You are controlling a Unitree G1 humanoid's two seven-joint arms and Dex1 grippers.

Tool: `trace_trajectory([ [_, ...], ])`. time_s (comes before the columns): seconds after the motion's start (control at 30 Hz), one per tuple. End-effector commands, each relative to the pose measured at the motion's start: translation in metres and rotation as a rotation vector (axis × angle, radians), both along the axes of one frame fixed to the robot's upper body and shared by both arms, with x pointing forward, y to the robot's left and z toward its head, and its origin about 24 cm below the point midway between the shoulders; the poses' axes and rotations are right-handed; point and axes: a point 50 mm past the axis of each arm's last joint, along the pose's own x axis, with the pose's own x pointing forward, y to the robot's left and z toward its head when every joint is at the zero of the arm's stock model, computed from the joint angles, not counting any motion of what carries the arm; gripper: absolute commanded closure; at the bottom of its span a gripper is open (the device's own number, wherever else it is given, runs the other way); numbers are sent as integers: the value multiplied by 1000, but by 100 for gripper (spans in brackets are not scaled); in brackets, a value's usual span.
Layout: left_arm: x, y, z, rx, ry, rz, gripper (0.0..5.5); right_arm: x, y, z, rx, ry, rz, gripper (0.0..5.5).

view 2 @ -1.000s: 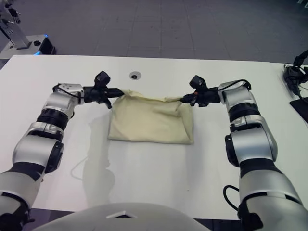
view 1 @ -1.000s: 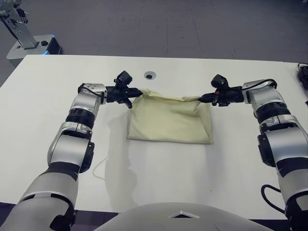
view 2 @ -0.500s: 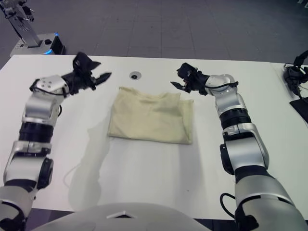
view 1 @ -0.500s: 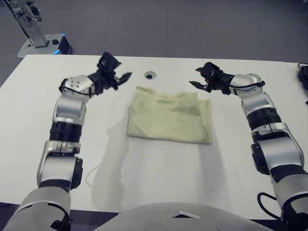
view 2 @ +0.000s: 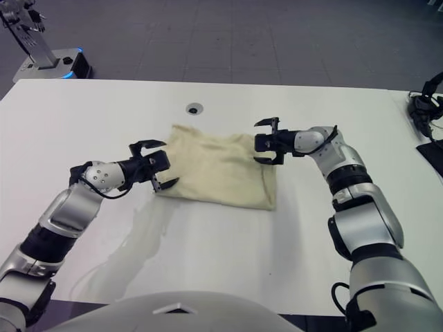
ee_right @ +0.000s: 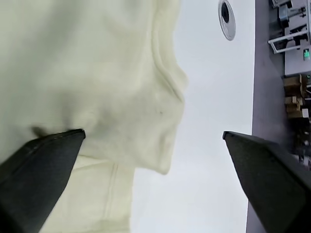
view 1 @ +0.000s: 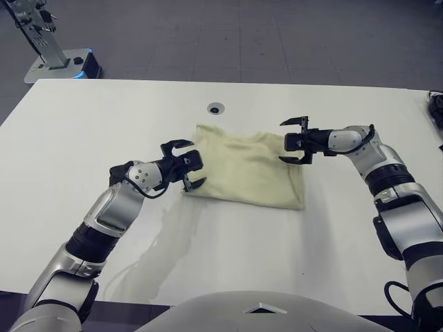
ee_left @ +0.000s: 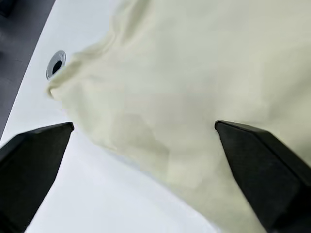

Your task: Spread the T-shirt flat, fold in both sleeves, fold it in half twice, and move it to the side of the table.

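The pale yellow T-shirt (view 1: 242,168) lies folded into a rough rectangle in the middle of the white table (view 1: 83,131). My left gripper (view 1: 189,164) stands open at the shirt's left edge, close to its near left corner, jaws spread toward the cloth. My right gripper (view 1: 284,141) stands open over the shirt's far right corner. In the left wrist view the shirt (ee_left: 184,82) spans the gap between the dark fingers (ee_left: 34,165). The right wrist view has a rumpled fold of shirt (ee_right: 97,73) between its fingers (ee_right: 43,165). Neither gripper holds cloth.
A round cable hole (view 1: 216,108) sits in the table just beyond the shirt. Black cables (view 1: 436,104) lie at the table's right edge. A stand with a lit base (view 1: 59,59) is on the floor beyond the far left corner. Bare table surrounds the shirt.
Both grippers let go of the shirt's far corners, lifted away open, then came back down: the left to the near left edge, the right to the far right corner. The shirt settled flat.
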Motion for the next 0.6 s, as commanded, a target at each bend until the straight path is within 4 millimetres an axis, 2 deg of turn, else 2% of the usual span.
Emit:
trace_trajectory([
  [0.03,29,-4,-3,160,-25,-124,10,-44,5,-11,-95,182,198,11],
  [0.13,64,-15,1,268,-90,-234,10,-78,20,-1,-138,295,328,11],
  [0.2,87,-35,9,319,-225,-296,10,-96,45,6,-85,353,414,11],
  [0.23,95,-43,13,381,-304,-348,10,-100,59,11,-38,357,436,11],
  [0.33,108,-48,25,525,-431,-456,10,-94,80,24,74,311,410,11],
  [0.4,114,-50,48,528,-573,-501,10,-85,82,33,148,256,349,11],
  [0.5,117,-47,82,455,-741,-535,10,-76,81,46,241,197,267,11],
  [0.6,109,-26,105,279,-737,-495,10,-73,69,60,300,156,184,11],
])
